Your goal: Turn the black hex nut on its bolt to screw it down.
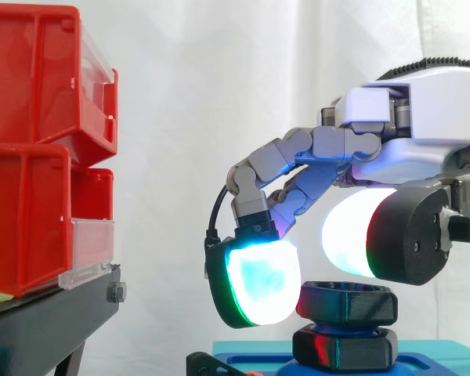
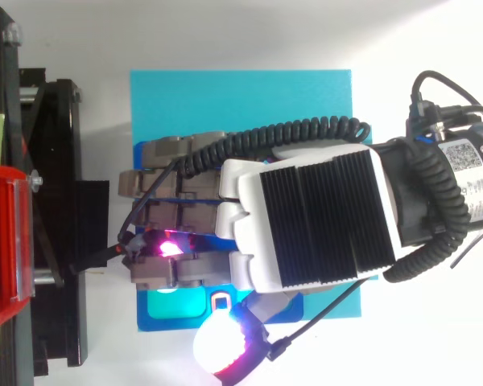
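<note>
Far left, side view: you have two red bins (image 1: 31, 157) stacked one above the other, each with a clear front panel. They sit on the black stand (image 1: 47, 313), which fills the lower left corner. Behind everything hangs the white curtain (image 1: 219, 94).

Lower centre, just right of the middle: the black hex nut (image 1: 346, 301) sits level. A second black hexagonal piece (image 1: 345, 346) lies directly below it, and a narrow dark neck joins the two. Both stand on the blue base (image 1: 454, 352) along the bottom edge.

Centre to right edge: the hand (image 1: 431, 110) reaches in from the right and hangs over the nut, bent down on the nut's left side. You can tell from the side view that it is not clamped on the nut, only close to it.

Top view, same order: the stand runs down the left side. The blue base (image 2: 241, 96) shows as a square plate at centre. The hand (image 2: 306, 217) lies across the plate's middle and lower part and hides the nut beneath it.
</note>
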### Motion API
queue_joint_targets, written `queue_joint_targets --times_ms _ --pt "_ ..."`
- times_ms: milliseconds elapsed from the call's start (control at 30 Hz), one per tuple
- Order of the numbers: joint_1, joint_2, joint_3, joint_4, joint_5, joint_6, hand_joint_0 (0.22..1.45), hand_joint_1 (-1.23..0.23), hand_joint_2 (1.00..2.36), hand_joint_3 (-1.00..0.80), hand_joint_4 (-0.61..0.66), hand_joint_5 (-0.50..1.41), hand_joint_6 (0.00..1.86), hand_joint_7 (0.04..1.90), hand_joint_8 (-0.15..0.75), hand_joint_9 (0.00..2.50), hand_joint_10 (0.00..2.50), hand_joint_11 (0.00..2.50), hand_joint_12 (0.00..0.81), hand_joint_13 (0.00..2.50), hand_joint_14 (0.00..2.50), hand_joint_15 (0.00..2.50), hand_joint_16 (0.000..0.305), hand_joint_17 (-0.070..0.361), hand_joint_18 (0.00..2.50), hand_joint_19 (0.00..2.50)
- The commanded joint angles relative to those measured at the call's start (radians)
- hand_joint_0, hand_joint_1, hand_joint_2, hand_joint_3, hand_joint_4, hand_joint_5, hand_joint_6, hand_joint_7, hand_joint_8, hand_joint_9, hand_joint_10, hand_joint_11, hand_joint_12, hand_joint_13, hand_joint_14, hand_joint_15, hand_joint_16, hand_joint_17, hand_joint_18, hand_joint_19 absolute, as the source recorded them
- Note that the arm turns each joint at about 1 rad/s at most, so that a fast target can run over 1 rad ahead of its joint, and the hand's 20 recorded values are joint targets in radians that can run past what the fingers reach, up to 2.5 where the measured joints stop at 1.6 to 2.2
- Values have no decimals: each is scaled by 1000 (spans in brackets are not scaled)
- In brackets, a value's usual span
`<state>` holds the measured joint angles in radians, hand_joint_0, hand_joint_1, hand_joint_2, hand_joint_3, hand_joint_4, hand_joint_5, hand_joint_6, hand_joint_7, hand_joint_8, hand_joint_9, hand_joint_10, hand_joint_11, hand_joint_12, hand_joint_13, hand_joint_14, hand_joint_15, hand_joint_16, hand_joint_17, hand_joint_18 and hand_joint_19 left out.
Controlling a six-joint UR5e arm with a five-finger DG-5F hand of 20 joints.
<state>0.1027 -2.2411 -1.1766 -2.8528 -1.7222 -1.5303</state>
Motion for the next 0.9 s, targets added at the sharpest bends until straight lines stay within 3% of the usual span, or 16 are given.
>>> queue_joint_targets --times_ms 0,367,867 --pt "-3 0 -2 0 -2 -1 537 -327 1000 -500 207 -41 674 1192 309 787 4 197 321 703 4 126 41 92 632 258" --pt "-18 0 0 0 -25 -4 536 -316 1000 -500 210 -41 675 1179 308 791 4 196 322 714 3 129 41 92 636 262" --pt "-60 0 6 -6 -50 -42 533 -295 1000 -500 207 -36 673 1186 307 843 5 219 320 776 5 171 40 90 675 300"
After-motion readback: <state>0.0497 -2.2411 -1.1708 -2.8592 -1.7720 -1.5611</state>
